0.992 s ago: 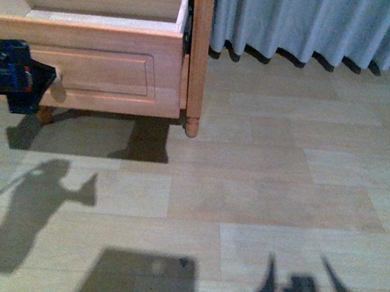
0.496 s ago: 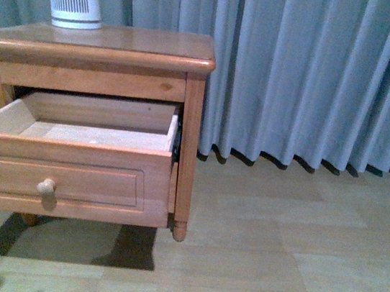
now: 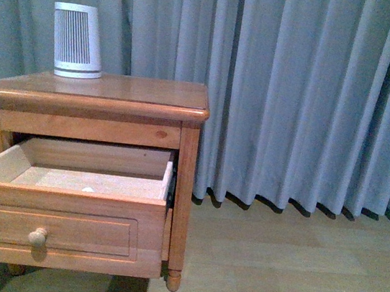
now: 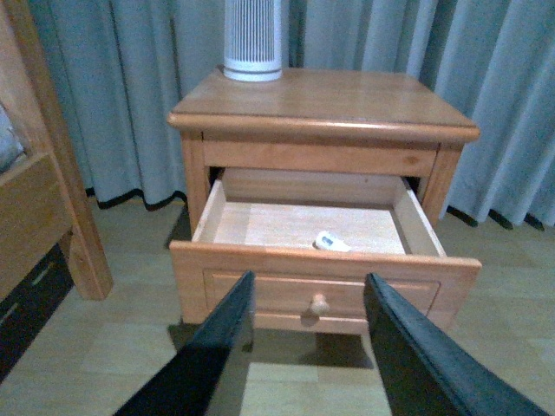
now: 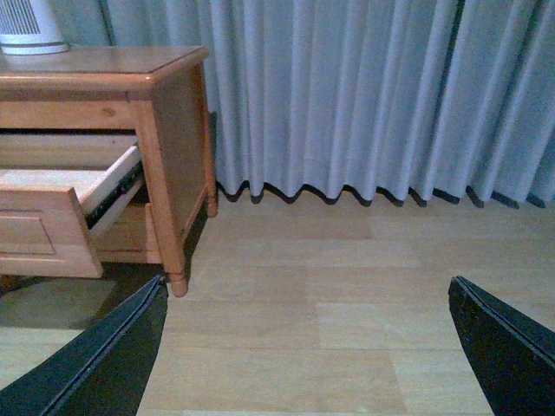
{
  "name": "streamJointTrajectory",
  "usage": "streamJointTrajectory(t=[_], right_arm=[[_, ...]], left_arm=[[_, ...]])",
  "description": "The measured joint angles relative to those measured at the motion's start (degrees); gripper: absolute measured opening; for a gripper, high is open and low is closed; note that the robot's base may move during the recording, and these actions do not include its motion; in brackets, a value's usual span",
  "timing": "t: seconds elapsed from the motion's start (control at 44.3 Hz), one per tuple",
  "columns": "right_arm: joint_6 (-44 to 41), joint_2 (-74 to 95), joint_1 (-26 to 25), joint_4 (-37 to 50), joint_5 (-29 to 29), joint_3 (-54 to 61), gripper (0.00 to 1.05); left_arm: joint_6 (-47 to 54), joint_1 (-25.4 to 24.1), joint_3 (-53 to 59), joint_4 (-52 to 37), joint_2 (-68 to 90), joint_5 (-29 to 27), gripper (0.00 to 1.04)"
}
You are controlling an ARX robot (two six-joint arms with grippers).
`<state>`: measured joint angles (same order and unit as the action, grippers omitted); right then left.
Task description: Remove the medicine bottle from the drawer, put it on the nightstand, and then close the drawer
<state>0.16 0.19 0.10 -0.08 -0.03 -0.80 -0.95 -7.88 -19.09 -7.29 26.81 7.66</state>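
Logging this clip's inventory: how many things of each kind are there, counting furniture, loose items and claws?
nightstand: 1
open drawer: 1
medicine bottle: 1
white ribbed device: 1
claws: 2, the left claw and the right claw, both open
Total: 6

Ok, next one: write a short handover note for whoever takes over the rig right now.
Small orange-brown wooden nightstand: its panelled drawer is pulled out.
Small white medicine bottle lies on the drawer's pale wood bottom, near the front.
Left gripper: open, empty, facing the drawer front, not touching.
Right gripper: open, empty, over the pale plank floor beside the nightstand.
Done: drawer open. Left: grasp the bottle, set it on the nightstand top clear of the white ribbed device, close the drawer.
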Motion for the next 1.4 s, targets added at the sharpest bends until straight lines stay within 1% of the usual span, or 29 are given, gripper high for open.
streamJointTrajectory(t=[0.023,0.09,0.113,0.18,0.248,0.451,0.925,1.015,1.06,1.398], right_arm=[[-0.02,0.0,0.0,0.0,0.0,0.0,0.98],[-0.02,0.0,0.0,0.0,0.0,0.0,0.98],[-0.02,0.0,0.0,0.0,0.0,-0.02,0.98],[-0.02,0.0,0.0,0.0,0.0,-0.02,0.98],[-0.02,0.0,0.0,0.0,0.0,0.0,0.98],[0.0,0.0,0.0,0.0,0.22,0.0,0.98],[-0.02,-0.04,-0.02,-0.02,-0.09,-0.02,0.98],[-0.02,0.04,-0.07,0.0,-0.35,0.0,0.98],[-0.02,0.02,-0.07,0.0,-0.31,0.0,0.98],[0.0,0.0,-0.07,0.0,0.24,0.0,0.98]], left_arm=[[0.04,0.09,0.2,-0.02,-0.07,-0.04,0.39],[0.11,0.9,2.34,-0.57,-1.31,-0.72,0.28],[0.13,1.51,3.17,-0.83,-2.05,-1.73,0.23],[0.15,4.31,4.42,-1.11,-3.34,-6.05,0.14],[0.15,7.13,6.14,-1.6,-5.11,-6.84,0.03],[0.37,7.67,10.82,-1.86,-8.96,-7.45,0.04],[0.39,7.74,15.32,-0.7,-15.37,-7.65,0.04],[0.39,7.82,15.72,5.46,-20.13,-7.89,0.04],[0.39,7.82,16.13,7.04,-22.58,-7.82,0.04],[0.46,7.82,18.51,7.32,-26.47,-7.45,0.04]])
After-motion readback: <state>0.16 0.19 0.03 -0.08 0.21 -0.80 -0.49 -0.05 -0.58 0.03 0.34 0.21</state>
